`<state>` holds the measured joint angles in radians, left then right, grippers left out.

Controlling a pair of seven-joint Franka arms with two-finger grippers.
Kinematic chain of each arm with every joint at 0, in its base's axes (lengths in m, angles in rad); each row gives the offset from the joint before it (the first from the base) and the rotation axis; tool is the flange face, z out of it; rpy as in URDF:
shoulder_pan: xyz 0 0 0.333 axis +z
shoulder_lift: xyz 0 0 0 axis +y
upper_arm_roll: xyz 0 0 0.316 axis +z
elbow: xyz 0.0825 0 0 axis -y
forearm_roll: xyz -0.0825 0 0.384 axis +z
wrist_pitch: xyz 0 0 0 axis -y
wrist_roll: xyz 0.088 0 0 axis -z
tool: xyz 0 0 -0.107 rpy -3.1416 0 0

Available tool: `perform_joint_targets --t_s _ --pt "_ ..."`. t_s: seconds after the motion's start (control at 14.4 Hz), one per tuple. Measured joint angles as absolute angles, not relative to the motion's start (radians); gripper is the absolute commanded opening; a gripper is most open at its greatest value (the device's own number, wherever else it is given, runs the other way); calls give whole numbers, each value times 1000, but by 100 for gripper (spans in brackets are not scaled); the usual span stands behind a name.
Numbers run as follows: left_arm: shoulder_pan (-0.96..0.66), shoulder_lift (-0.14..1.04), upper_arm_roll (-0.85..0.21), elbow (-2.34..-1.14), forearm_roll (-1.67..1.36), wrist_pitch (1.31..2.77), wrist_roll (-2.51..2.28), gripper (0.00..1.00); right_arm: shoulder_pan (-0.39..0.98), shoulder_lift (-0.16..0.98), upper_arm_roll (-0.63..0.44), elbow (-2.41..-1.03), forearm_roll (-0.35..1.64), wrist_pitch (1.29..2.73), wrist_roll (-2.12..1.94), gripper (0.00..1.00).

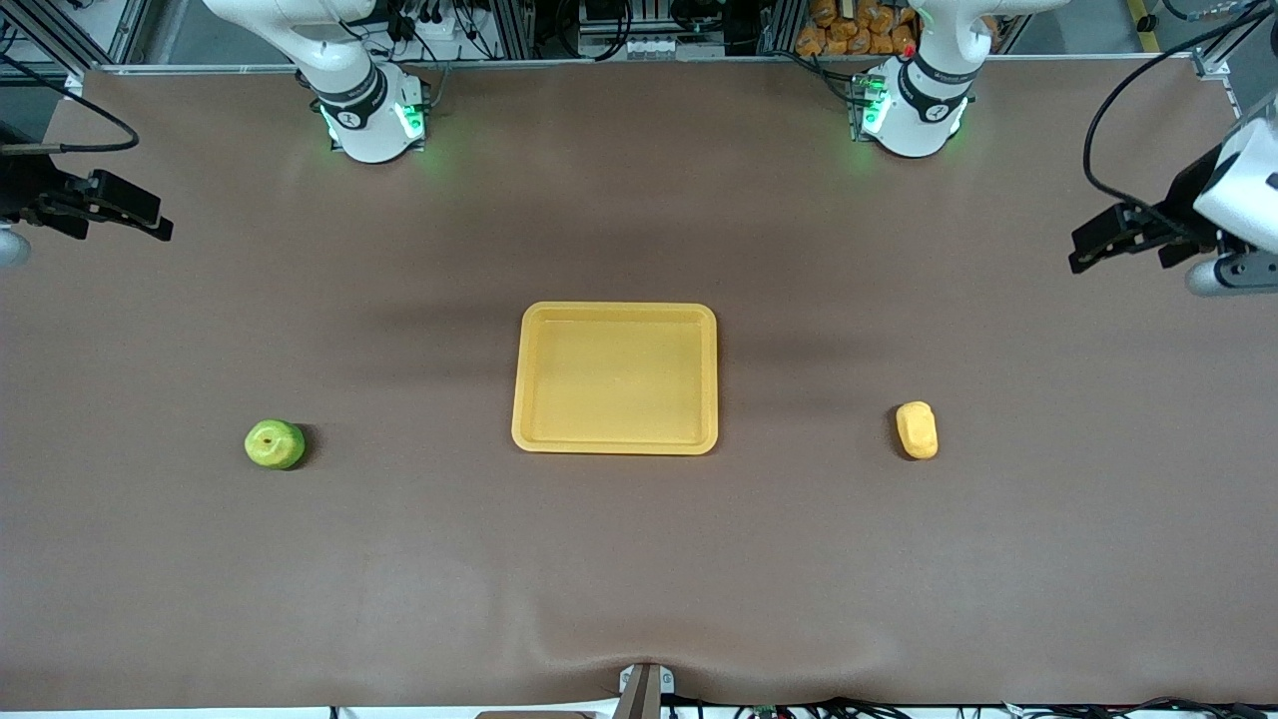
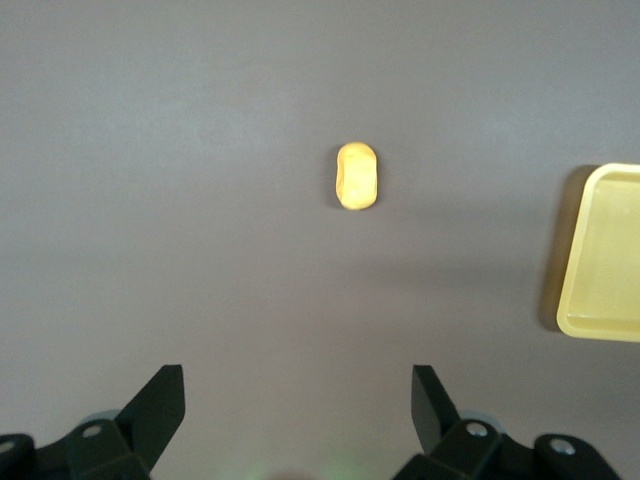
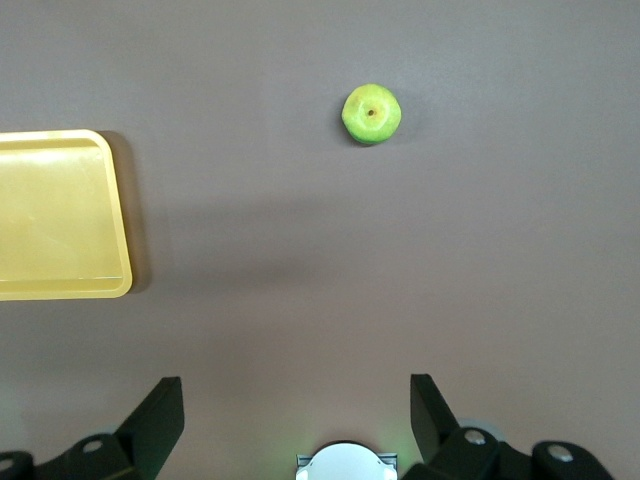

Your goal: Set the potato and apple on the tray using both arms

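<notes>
The empty yellow-orange tray point(image 1: 615, 444) lies mid-table. The green apple point(image 1: 275, 444) sits toward the right arm's end, stem dimple up. The potato point(image 1: 917, 430) lies toward the left arm's end. Both sit on the brown cover, well apart from the tray. My left gripper point(image 1: 1088, 252) hangs open and empty high over the table's edge at its own end. Its wrist view shows the potato point(image 2: 356, 176), the tray's corner point(image 2: 598, 328) and the gripper point(image 2: 298, 385). My right gripper point(image 1: 150, 222) hangs open and empty over its end. Its wrist view shows the apple point(image 3: 372, 113), the tray point(image 3: 62, 291) and the gripper point(image 3: 297, 393).
The two arm bases point(image 1: 371, 115) point(image 1: 914, 110) stand along the table's back edge. A pile of orange items point(image 1: 859, 25) lies past that edge, off the table. A small camera mount point(image 1: 644, 689) sits at the front edge. The brown cover wrinkles slightly there.
</notes>
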<state>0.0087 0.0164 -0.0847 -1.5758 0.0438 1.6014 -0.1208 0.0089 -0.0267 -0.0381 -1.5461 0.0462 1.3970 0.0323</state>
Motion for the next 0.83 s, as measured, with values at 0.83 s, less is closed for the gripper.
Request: perform_joint_targets --t_s 0.83 --pt "18 238 -89 -1645 44 1828 -121 100 -9 9 -46 -1799 44 1719 -88 100"
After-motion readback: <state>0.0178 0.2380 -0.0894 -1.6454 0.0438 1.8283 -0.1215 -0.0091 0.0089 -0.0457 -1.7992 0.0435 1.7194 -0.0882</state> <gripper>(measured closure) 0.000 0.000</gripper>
